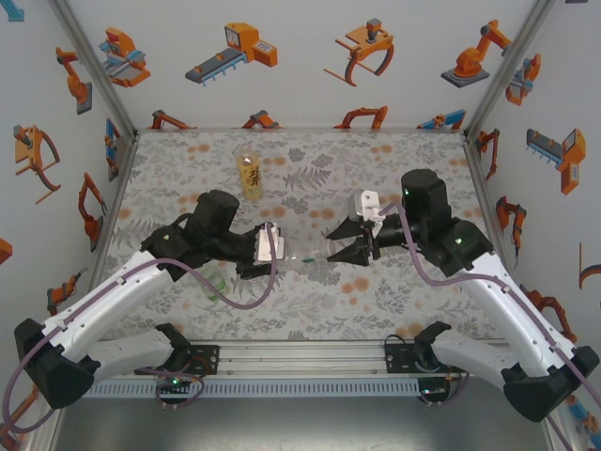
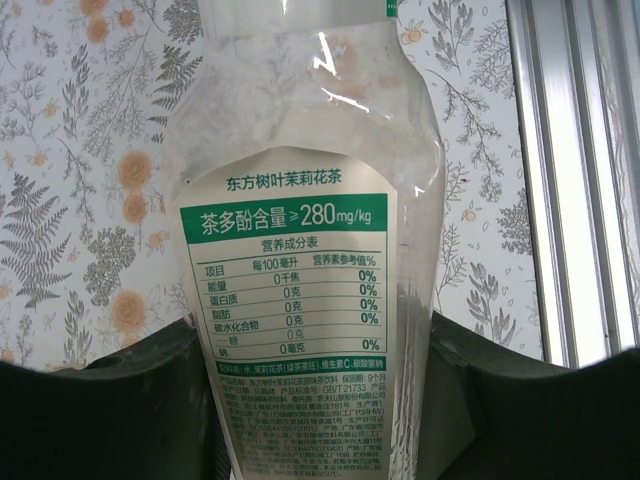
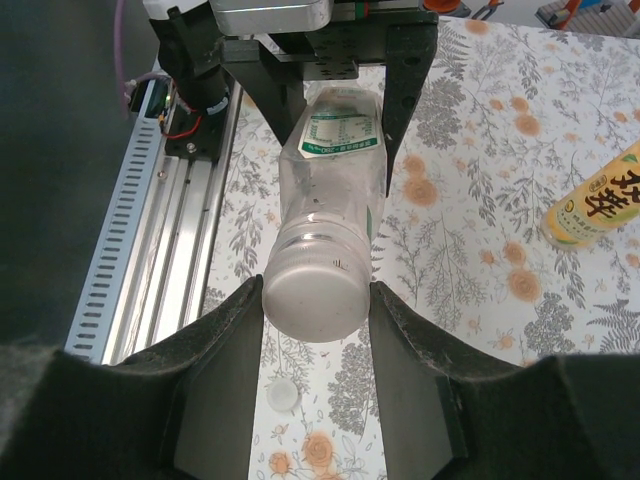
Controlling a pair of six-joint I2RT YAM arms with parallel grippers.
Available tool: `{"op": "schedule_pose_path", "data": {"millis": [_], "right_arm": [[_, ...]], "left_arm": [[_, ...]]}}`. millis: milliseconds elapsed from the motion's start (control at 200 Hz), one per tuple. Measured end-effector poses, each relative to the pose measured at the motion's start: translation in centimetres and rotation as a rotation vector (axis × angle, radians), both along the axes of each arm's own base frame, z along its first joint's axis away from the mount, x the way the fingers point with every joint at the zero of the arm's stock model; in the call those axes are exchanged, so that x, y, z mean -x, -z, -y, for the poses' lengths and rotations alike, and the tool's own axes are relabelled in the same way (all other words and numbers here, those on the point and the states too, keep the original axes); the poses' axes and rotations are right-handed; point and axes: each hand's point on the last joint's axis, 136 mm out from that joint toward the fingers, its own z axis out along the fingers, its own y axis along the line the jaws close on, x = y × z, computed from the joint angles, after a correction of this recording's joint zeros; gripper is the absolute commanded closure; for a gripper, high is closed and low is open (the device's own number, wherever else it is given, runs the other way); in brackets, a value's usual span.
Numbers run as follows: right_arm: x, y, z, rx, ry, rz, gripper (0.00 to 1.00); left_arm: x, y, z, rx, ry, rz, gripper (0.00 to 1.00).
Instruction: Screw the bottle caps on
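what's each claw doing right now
left claw: closed on the clear bottle
right claw: closed on the cap at that bottle's neck

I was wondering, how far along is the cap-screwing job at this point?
Nothing looks finished for certain: whether the amber bottle at the back is capped is unclear. In hand: the left claw holds the clear bottle sideways while the right claw grips its cap. Left: a loose cap lies on the cloth.
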Motion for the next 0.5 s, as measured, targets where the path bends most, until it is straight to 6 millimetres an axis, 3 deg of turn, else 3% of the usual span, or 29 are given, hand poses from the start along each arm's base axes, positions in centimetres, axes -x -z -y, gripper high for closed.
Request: {"op": "schedule_pose_path", "data": {"millis": [501], "right_arm": [[1.01, 0.66, -0.73, 0.051, -0.036, 0.017, 1.00]], "left_arm": [[0.97, 0.70, -0.45, -0.026, 0.019, -0.052, 1.00]]}}
